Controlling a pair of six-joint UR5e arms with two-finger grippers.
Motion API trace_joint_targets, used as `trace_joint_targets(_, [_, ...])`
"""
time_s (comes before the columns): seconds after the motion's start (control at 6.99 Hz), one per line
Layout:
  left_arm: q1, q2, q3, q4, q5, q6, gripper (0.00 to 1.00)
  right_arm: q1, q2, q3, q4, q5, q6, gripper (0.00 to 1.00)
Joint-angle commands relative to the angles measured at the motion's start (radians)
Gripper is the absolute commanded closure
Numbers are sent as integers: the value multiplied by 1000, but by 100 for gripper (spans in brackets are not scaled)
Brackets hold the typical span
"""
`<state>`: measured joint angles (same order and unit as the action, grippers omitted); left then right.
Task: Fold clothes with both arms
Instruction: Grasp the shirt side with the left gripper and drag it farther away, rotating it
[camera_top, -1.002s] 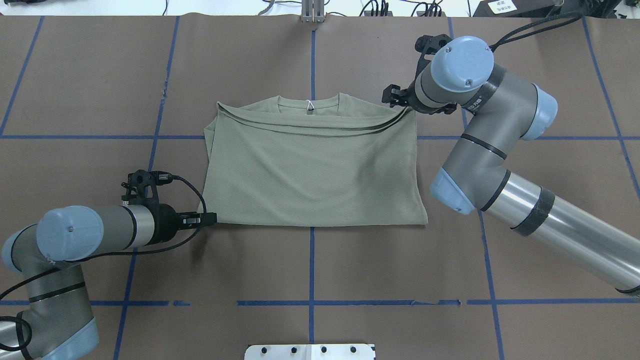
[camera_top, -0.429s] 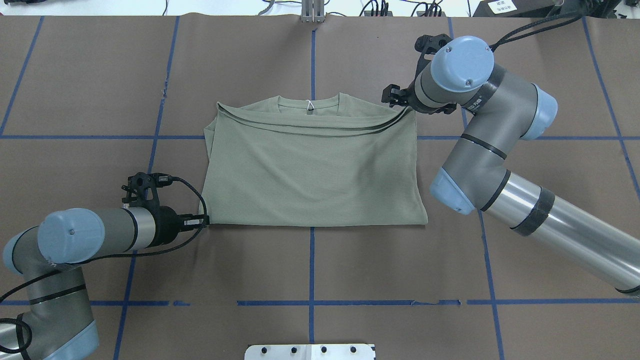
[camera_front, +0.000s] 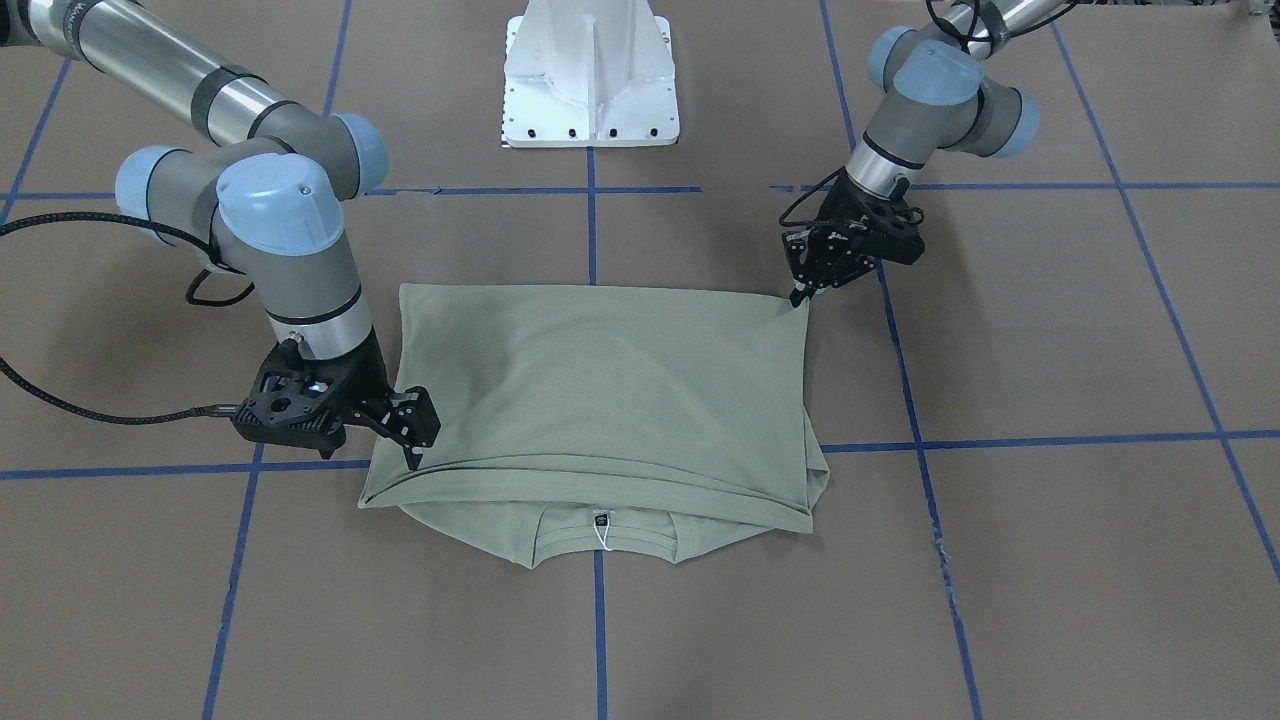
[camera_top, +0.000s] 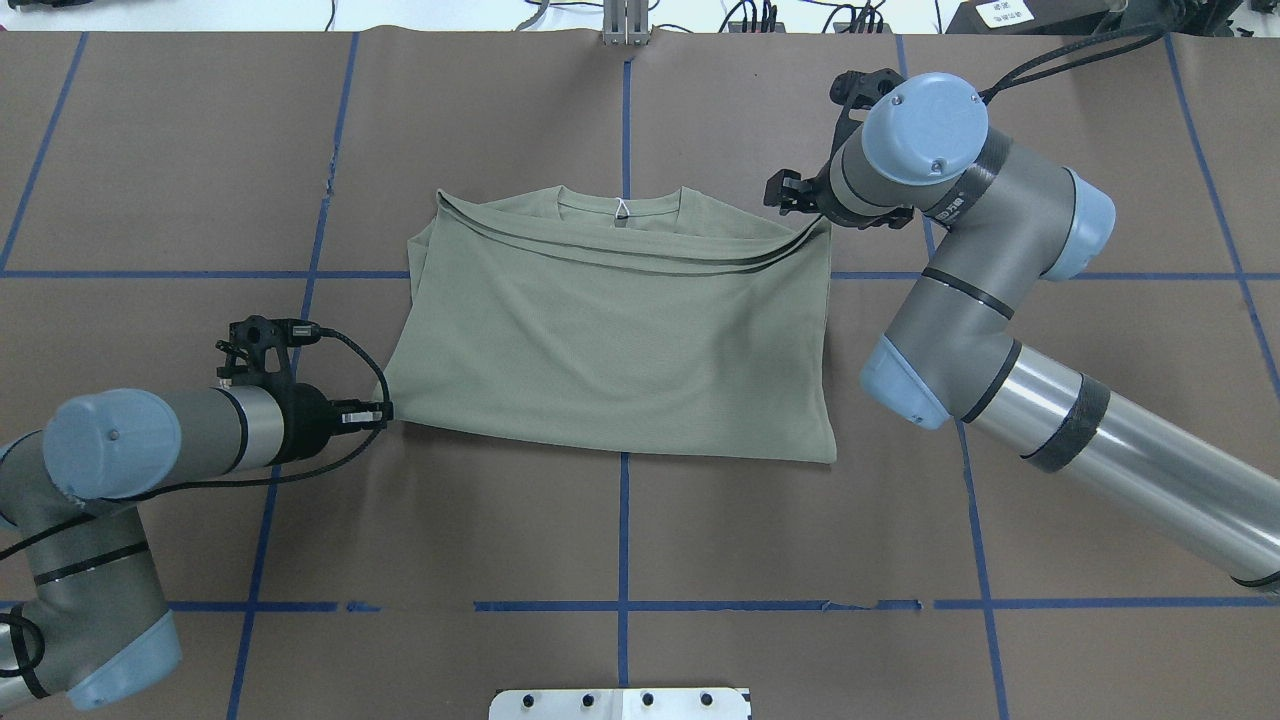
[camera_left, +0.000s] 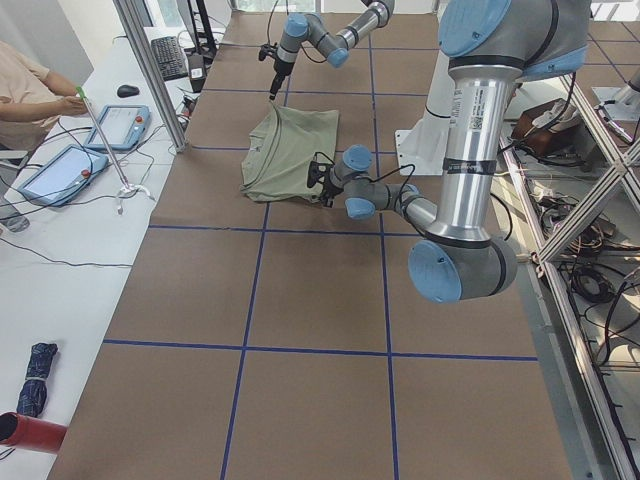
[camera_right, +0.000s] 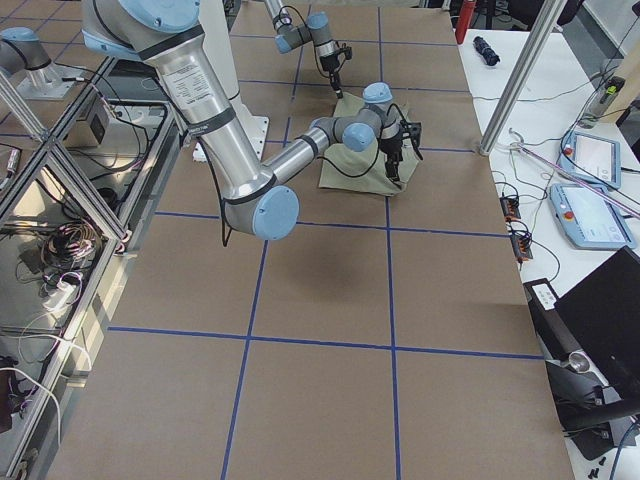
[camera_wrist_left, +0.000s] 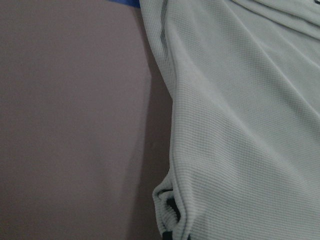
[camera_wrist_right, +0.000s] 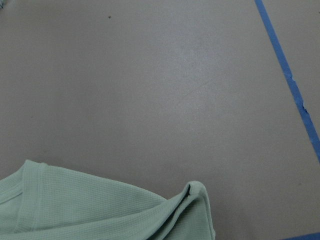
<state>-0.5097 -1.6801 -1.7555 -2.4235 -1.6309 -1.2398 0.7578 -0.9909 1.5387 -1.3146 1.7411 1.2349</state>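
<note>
The pale sage-green shirt (camera_top: 620, 340) lies folded on the table, its collar (camera_top: 620, 205) and black neck label (camera_front: 600, 519) at the far edge. My left gripper (camera_top: 386, 414) is shut on the shirt's near left corner, which shows bunched in the left wrist view (camera_wrist_left: 170, 207). My right gripper (camera_top: 818, 215) is open above the far right corner of the folded layer, beside the collar; that corner shows in the right wrist view (camera_wrist_right: 195, 195). In the front-facing view the left gripper (camera_front: 801, 293) is on the right and the right gripper (camera_front: 413, 458) on the left.
The brown table cover (camera_top: 300, 150) carries a grid of blue tape lines (camera_top: 623, 530). The white pedestal base (camera_front: 590, 70) stands at the robot's side of the table. A side bench with tablets (camera_left: 70, 160) and an operator (camera_left: 30, 90) lie beyond the far edge.
My left gripper has moved left and away from the robot, dragging the shirt's near left corner with it, so the near hem now slants. The right gripper has hardly moved.
</note>
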Motion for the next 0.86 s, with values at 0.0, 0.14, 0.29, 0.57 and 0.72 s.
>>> trace_joint_targets(0.0, [-180,-16,107,-5,-3,222,100,0,1,0,0,0,1,0])
trace_joint_targets(0.14, [-258,-144,233,-2,-3,285,100,-1,5,1,0,0,8,0])
trace_joint_targets(0.29, [-289,-302,418,-5,0,289,100,-3,6,1,2,0,12,0])
trace_joint_targets(0.57, [-338,-520,683,-3,109,325,100,-5,9,3,0,0,18,0])
trace_joint_targets(0.72, [-378,-585,790,-5,123,391,100,-5,9,9,0,0,18,0])
